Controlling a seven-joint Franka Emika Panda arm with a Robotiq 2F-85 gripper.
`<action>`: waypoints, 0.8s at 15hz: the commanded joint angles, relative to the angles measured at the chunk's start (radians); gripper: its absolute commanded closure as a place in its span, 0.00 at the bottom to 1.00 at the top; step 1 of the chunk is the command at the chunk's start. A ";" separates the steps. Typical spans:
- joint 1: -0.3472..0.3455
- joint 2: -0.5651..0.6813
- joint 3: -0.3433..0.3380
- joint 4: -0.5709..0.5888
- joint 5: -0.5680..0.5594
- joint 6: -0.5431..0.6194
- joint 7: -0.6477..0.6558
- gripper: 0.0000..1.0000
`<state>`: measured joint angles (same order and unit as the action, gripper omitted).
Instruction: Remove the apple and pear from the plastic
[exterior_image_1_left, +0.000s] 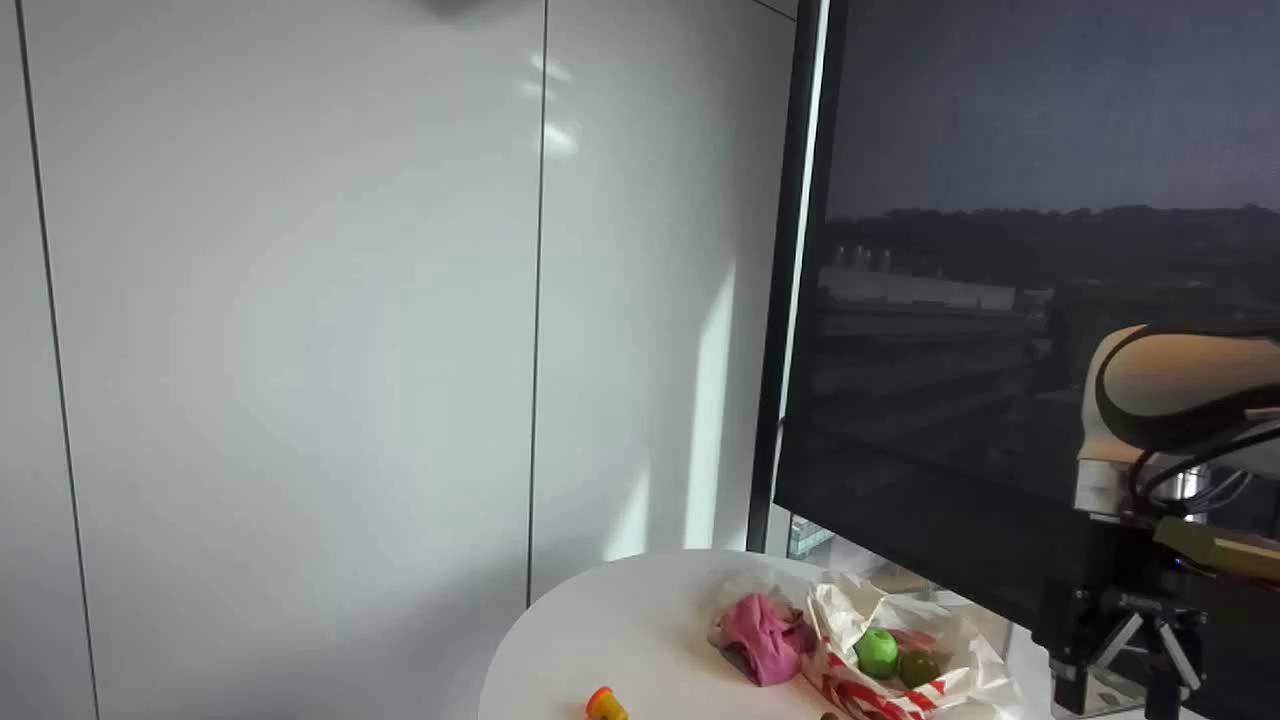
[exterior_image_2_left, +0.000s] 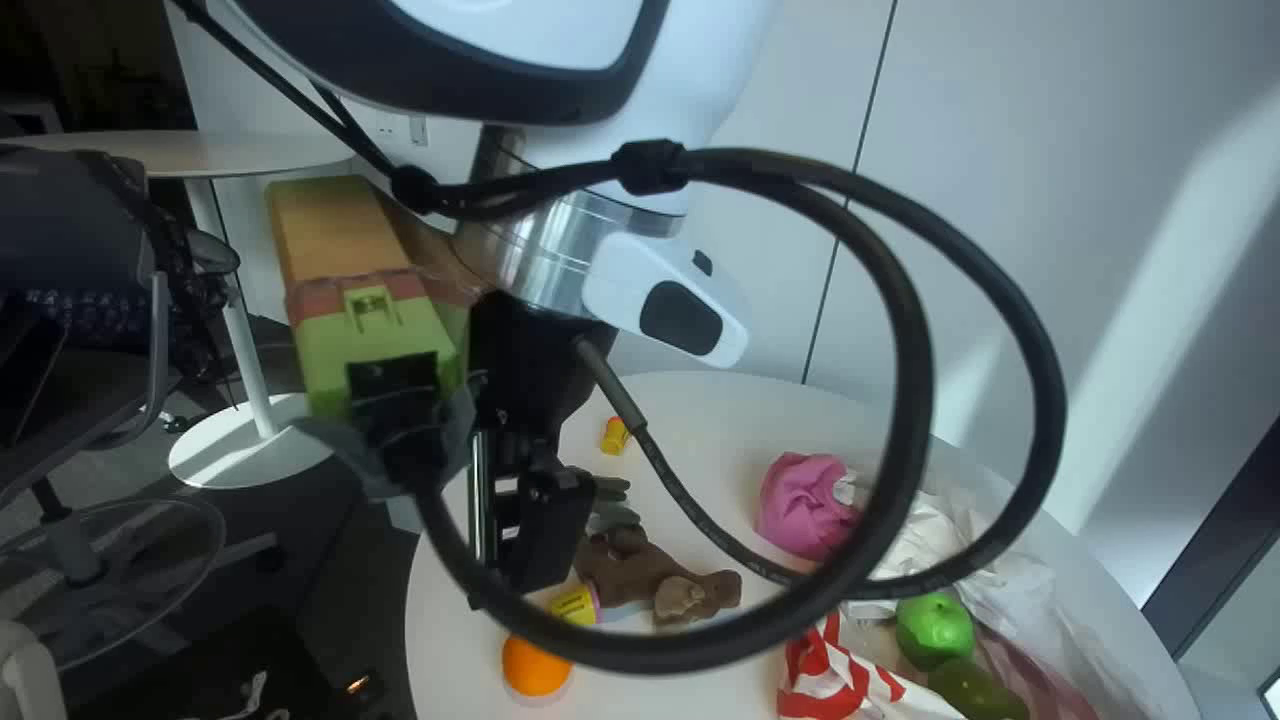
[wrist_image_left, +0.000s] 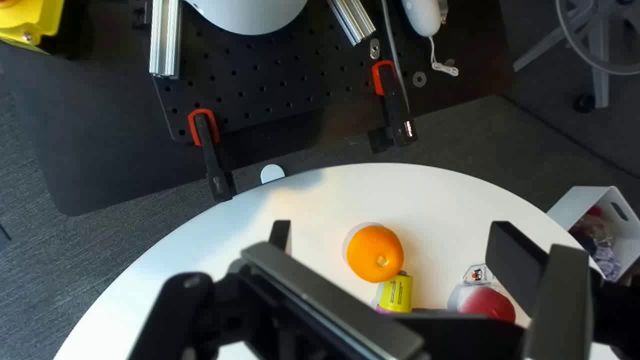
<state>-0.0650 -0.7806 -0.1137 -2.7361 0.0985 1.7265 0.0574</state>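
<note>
Honestly, a careless grab could be catching loose folds of the plastic (exterior_image_1_left: 835, 612) and dragging along the green apple (exterior_image_1_left: 876, 652) and what is probably the pear (exterior_image_1_left: 918, 668), both nestling inside, lower right in both exterior views. The gripper (exterior_image_1_left: 1115, 694) is hanging wide open, holding and touching nothing.
</note>
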 joint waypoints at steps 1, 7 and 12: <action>-0.016 0.002 0.014 0.004 0.009 -0.004 -0.010 0.00; -0.016 0.001 0.014 0.007 0.009 -0.004 -0.010 0.00; -0.011 0.052 0.009 0.012 0.029 0.034 -0.008 0.00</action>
<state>-0.0652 -0.7795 -0.1124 -2.7346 0.0985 1.7265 0.0569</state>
